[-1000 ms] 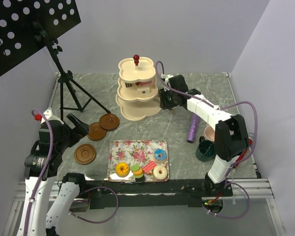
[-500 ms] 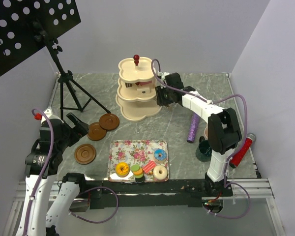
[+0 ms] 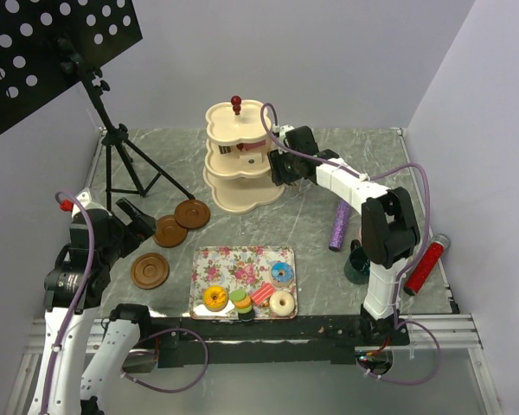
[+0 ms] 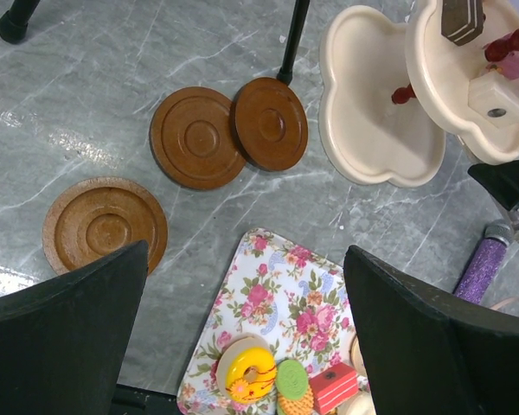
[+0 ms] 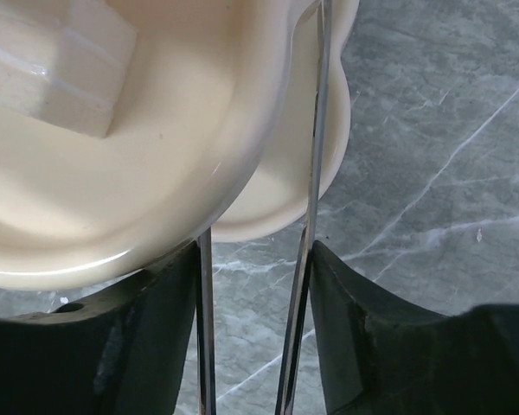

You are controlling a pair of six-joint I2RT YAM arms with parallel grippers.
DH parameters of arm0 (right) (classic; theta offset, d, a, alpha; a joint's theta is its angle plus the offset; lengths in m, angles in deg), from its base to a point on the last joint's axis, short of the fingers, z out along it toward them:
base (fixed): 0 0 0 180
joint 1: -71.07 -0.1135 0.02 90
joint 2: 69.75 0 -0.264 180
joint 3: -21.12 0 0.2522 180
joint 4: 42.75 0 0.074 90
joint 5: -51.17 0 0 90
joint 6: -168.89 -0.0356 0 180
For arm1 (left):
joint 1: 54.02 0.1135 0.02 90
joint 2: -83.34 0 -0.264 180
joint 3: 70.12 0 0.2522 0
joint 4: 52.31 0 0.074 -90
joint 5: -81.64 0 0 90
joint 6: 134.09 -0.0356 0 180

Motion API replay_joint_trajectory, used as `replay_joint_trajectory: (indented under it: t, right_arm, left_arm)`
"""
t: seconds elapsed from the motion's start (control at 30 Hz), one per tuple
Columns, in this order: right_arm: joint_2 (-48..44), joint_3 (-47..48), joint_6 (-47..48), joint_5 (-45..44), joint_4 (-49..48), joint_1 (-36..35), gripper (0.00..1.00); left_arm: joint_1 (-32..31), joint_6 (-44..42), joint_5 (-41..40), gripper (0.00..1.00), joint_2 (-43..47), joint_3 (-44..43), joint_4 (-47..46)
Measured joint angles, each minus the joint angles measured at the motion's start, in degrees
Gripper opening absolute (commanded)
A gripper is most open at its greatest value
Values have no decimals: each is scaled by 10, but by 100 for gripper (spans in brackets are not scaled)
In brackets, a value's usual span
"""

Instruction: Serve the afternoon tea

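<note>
Moved: right arm [image 3: 363, 186] has pushed in closer to the stand than a second ago.
Three-tier stand [image 3: 239, 164]: far middle of the table [image 3: 329, 147]. Looks like rigid plastic, light and tippy I reckon, so hold a tier rim or the centre post.
Left end effector [image 4: 246, 259]: jaws wide apart, nothing in it.
Right end effector [image 5: 253, 259]: right at the middle tier's rim, honestly can't tell if it's clamped.
Saucers [image 3: 149, 270]: three, left of the floral tray [image 3: 233, 264]. Stiff flat discs, pinch an edge.
Doughnuts [image 3: 214, 298]: on the tray with macarons [image 3: 240, 296]. Tiny, light, probably slick, so squeeze across the ring.
</note>
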Motion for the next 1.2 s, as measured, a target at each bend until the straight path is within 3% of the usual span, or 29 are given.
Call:
replay_joint_trajectory:
  t: [0.23, 0.57, 1.2]
  right_arm:
    - [0, 0, 2, -1, 2, 0, 67]
    - [-9, -20, 4, -11, -7, 0, 63]
    - [-181, -152, -26, -45, 17, -4, 56]
  left_arm:
    - [0, 6, 0, 100, 5, 0, 0]
    - [0, 7, 0, 100, 12, 2, 0]
    - [0, 10, 1, 100, 39, 21, -1]
